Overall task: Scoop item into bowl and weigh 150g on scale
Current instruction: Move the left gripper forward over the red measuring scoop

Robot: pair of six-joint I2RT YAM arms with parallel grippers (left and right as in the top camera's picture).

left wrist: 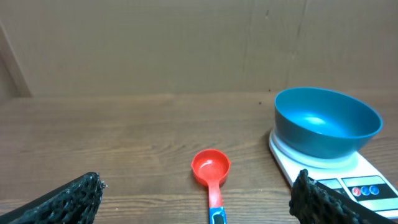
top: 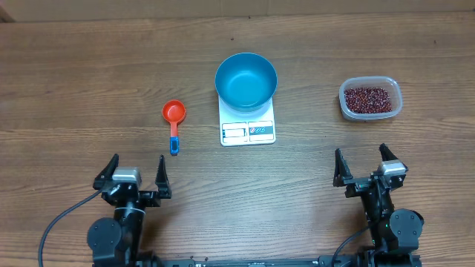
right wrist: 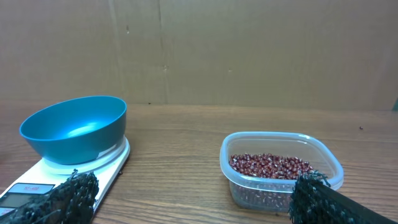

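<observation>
Left end effector (top: 137, 165) and right end effector (top: 361, 159) sat closest to the lens, at 7 and 5 o'clock on the wooden surface (top: 74, 74). Both were spread wide and empty. In the left wrist view, the dark textured fingers (left wrist: 62, 202) framed the lower corners with nothing between them. The right wrist view showed the same.

Outward from the left end effector:
- Orange-red scoop (top: 174, 119) at about 1 o'clock, near. It lay flat, cup toward 12 and blue-tipped handle toward 6. The handle pointed back at the arm, likely set that way for an easy pickup.
- White scale (top: 248, 131) at about 2 o'clock, display and buttons facing 6, readable from the robot's side.
- Blue bowl (top: 246, 79) sat on the far half of the scale, upright, and held nothing. Resting there, whatever goes in would be weighed directly.

Outward from the right end effector:
- Clear container (top: 345, 104) at 12 o'clock, open-topped, well apart from the scale.
- Beans (top: 369, 98) were all inside it in a shallow layer. None seen in the bowl or on the surface.

Judgement: task was not started. Scoop lay on the left arm's side and beans on the right arm's. The left arm would probably take the scoop, then reach across the scale to the container at 3 o'clock. The right arm may steady that container.
</observation>
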